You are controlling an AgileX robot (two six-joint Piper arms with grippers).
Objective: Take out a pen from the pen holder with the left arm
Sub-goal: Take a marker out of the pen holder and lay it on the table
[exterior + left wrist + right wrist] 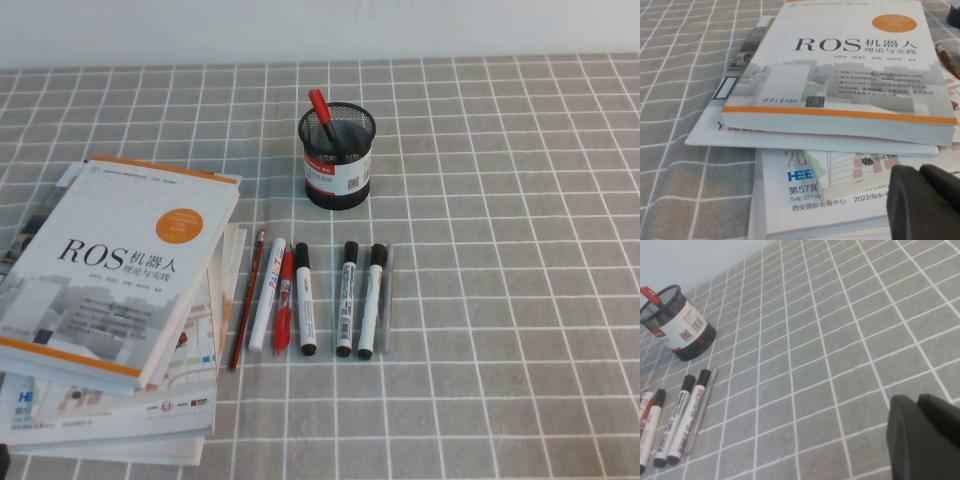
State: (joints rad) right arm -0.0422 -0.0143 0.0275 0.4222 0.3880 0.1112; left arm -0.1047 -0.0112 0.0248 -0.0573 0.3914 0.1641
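Observation:
A black mesh pen holder point(338, 155) stands at the back middle of the table with one red pen point(321, 112) leaning out of it. The right wrist view shows the holder point(677, 322) and the red pen point(651, 294) too. Neither gripper shows in the high view. My left gripper point(919, 170) is shut with nothing in it, low over the papers at the near left, far from the holder. My right gripper point(918, 401) hangs over bare tablecloth on the right, fingers pressed together and holding nothing.
A stack of books and papers point(110, 290) topped by a white ROS book point(850, 65) fills the near left. In front of the holder lie a red pencil point(247, 300), a red pen point(284, 300), several white markers point(346, 298) and a grey pen point(386, 298).

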